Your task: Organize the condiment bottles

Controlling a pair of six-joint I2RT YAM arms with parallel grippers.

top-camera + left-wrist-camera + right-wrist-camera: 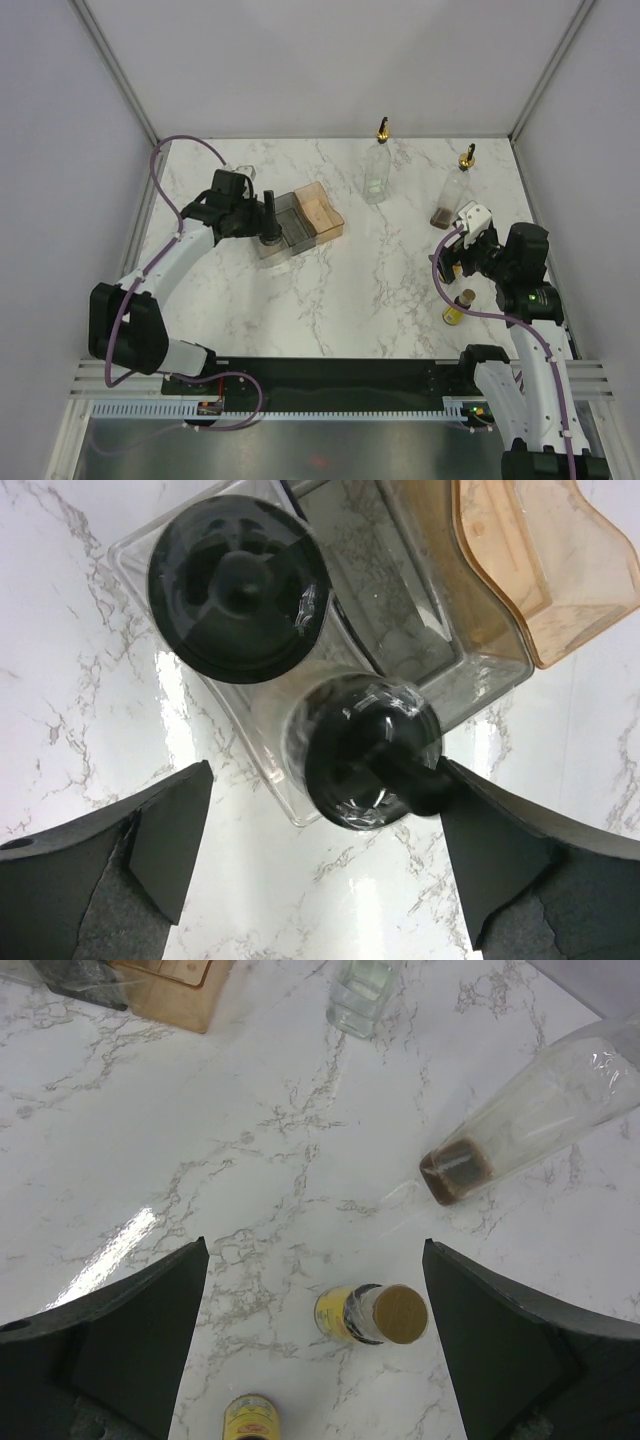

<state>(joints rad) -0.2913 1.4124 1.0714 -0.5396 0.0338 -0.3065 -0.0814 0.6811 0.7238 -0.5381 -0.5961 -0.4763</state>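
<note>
Black-lidded jar [370, 765], in clear bin [130, 555]: rigid, slick, probably light; grip by lid knob. Left tool [322, 780] released, straddling it; right tool [315, 1250] released, empty.

Left arm [170, 260]: base at near-left desk corner, elbow folded low by left edge, white forearm angled up toward far-left part of desk, wrist turned right. Left claw [325, 780]: pointing down, jaws spread wide, nothing gripped, both dark fingers [150, 850] low in wrist view.

Right arm [535, 350]: rising from near-right corner along right edge, wrist bent inward. Right claw [315, 1250]: aimed mostly sideways to the left, tipped slightly down, jaws wide apart, holding nothing.
</note>
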